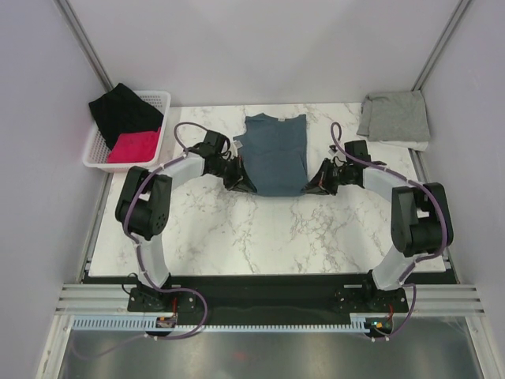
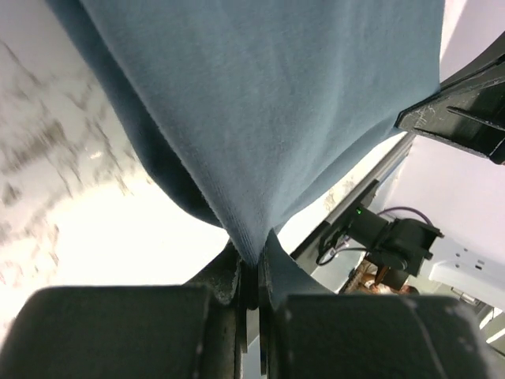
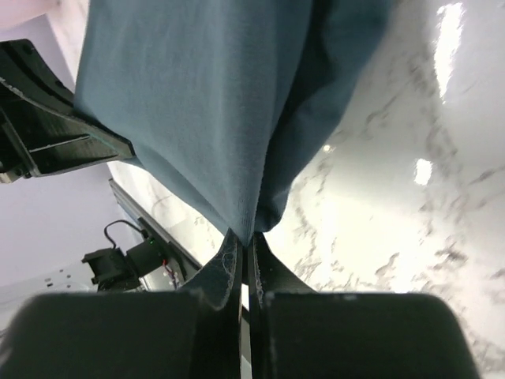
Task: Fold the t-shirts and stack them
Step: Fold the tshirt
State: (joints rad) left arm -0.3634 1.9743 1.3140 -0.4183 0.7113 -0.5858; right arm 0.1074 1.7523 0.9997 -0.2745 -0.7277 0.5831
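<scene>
The dark slate-blue t-shirt (image 1: 274,151) lies at the back middle of the marble table, sleeves folded in, collar to the back. My left gripper (image 1: 244,183) is shut on its near left hem corner, and the cloth (image 2: 260,118) rises from the pinched jaws in the left wrist view. My right gripper (image 1: 310,185) is shut on the near right hem corner, and the cloth (image 3: 205,110) hangs taut from the jaws in the right wrist view. The near hem is lifted off the table between the grippers. The light heather grey t-shirt (image 1: 394,116) lies folded at the back right corner.
A white basket (image 1: 156,100) at the back left holds black (image 1: 122,110) and red (image 1: 134,146) cloth. Grey walls close in the table at the back and sides. The marble table (image 1: 268,237) runs to a black strip at the near edge.
</scene>
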